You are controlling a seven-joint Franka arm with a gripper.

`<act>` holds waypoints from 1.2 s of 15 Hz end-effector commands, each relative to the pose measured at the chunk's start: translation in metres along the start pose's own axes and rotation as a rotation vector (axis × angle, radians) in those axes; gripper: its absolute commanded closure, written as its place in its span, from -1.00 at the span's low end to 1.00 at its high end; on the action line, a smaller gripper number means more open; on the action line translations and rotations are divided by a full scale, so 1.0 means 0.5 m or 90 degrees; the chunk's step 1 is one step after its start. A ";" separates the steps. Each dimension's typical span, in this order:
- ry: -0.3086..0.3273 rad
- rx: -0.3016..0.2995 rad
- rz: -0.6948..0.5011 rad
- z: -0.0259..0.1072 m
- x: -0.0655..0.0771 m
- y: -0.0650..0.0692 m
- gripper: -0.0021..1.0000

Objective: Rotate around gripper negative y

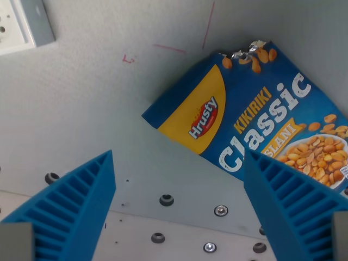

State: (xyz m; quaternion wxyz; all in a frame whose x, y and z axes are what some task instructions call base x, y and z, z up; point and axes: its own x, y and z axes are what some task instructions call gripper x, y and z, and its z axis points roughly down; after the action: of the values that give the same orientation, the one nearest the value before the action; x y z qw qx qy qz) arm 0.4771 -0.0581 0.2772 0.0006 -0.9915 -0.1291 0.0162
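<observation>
A blue and yellow bag of peanuts [244, 111], marked "Hrusty Kikiriki Classic", lies flat on the grey surface at the wrist view's right, its torn corner toward the top. My gripper [179, 163] is open and empty, with the two blue ribbed fingers [81, 209] wide apart at the bottom of the view. The right finger [291, 204] overlaps the bag's lower edge in the picture. I cannot tell whether it touches the bag.
A grey plate with a white socket-like box [24, 24] sits at the top left corner. Several screws and holes [166, 200] line the pale panel at the bottom. Faint red pen marks [168, 49] cross the surface near the top.
</observation>
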 end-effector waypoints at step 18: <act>-0.217 -0.004 0.001 -0.009 0.005 0.002 -1.00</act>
State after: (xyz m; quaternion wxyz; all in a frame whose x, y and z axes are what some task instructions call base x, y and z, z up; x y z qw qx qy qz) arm 0.4723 -0.0595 0.2756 0.0001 -0.9881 -0.1340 0.0751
